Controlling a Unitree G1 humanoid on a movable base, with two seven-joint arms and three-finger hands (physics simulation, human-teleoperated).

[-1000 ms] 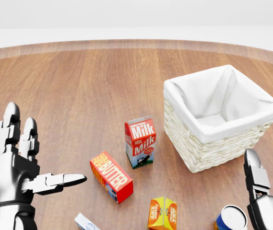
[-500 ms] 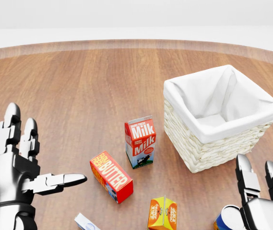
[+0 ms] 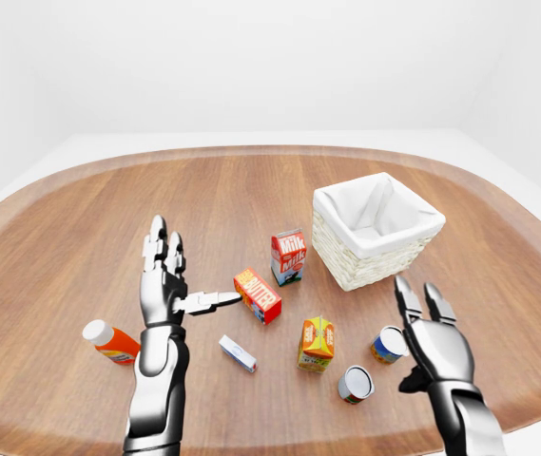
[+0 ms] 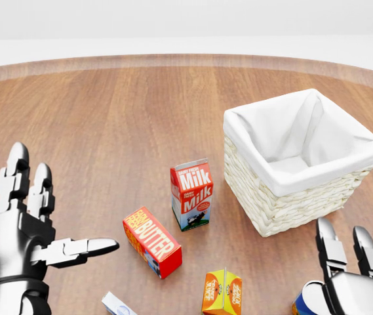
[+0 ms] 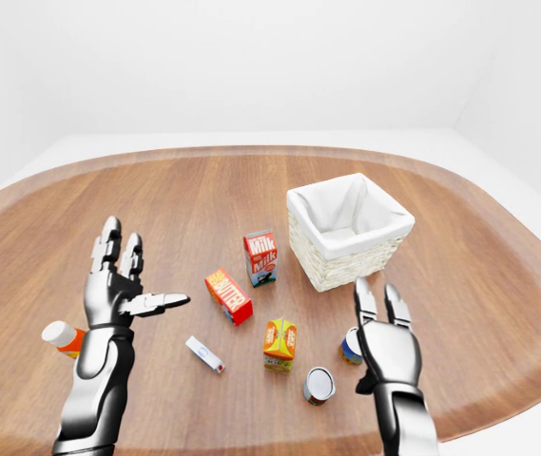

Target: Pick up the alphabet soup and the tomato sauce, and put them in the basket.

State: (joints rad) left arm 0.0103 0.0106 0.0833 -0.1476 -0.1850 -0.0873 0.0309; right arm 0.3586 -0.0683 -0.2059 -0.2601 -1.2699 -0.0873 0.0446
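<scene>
Soup and sauce cans: neither in the white-lined wicker basket point(image 3: 376, 228) yet.
Your right hand point(image 3: 434, 337), fingers spread, holds nothing beside the blue-labelled can point(image 3: 387, 344); grey-topped can point(image 3: 355, 384) stands nearby on the worktop. Left hand point(image 3: 165, 285) open too.

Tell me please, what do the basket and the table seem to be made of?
The square white woven basket looks like pale wicker: its walls show braided rows. Its white lining seems soft cloth, since it folds over the rim. The round brown table looks like wood with a smooth, slightly glossy finish; long grain lines show.
</scene>
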